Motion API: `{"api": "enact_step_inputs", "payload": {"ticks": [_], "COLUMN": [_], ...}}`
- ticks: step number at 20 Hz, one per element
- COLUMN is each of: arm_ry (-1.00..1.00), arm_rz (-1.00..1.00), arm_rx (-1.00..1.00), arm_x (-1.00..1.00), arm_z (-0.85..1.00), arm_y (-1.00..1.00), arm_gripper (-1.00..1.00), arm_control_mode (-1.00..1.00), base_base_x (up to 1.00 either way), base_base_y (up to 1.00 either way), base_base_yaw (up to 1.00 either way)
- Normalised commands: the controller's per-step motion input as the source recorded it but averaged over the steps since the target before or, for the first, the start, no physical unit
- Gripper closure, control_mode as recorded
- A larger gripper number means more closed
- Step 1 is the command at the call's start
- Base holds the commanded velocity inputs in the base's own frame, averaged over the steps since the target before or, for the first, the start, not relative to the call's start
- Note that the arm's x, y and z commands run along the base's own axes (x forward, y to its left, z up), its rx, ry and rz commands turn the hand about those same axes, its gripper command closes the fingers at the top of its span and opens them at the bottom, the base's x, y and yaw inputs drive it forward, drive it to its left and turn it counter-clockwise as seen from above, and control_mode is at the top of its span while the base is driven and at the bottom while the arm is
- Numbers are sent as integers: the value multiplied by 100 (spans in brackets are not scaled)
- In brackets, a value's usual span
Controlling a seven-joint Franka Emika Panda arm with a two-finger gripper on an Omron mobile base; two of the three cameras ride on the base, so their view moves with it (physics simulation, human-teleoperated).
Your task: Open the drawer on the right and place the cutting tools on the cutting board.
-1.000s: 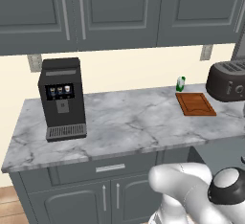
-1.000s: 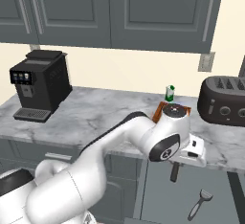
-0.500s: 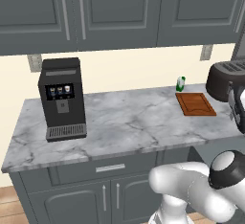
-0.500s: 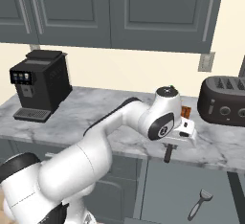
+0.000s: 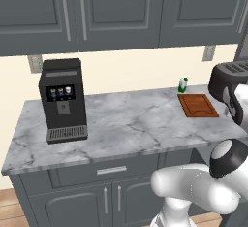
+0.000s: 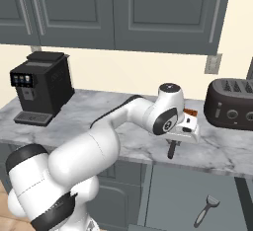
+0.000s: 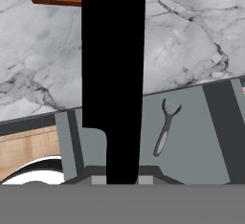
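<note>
Gripped a slim black knife (image 7: 113, 74) between nearly closed jaws, blade held level, pointing forward. Raised it, over the last second, from low before the cabinet front to about the edge level of the white, grey-veined marble table (image 5: 121, 119). Left the pale grey fork-headed peeler (image 7: 165, 128) lying flat and alone in the open slate-grey drawer (image 7: 196, 141) below. Recorded the reddish-brown grooved wooden cutting board (image 5: 197, 105) as bare, further back on the table, just beside the dark toaster (image 6: 232, 104) and near the small green-and-white bottle (image 5: 183, 84); ahead of the knife, not yet under it. Judged the first tool clear of the drawer and the carry to the board under way; peeler to be fetched afterwards.
</note>
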Motion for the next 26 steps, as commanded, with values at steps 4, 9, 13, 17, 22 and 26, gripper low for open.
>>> {"api": "enact_step_inputs", "payload": {"ticks": [4, 9, 13, 17, 22, 26], "arm_ry": [1, 6, 9, 8, 9, 8], "arm_rz": [0, 0, 0, 0, 0, 0], "arm_rx": [0, 0, 0, 0, 0, 0], "arm_x": [33, 34, 28, 21, 20, 14], "arm_z": [0, 0, 0, 0, 0, 0], "arm_y": [2, 4, 3, 1, 0, 0], "arm_gripper": [100, 100, 100, 100, 100, 100], "arm_control_mode": [-100, -100, -100, -100, -100, -100], "base_base_x": [0, 0, 0, 0, 0, 0], "base_base_y": [0, 0, 0, 0, 0, 0], "base_base_yaw": [0, 0, 0, 0, 0, 0]}}
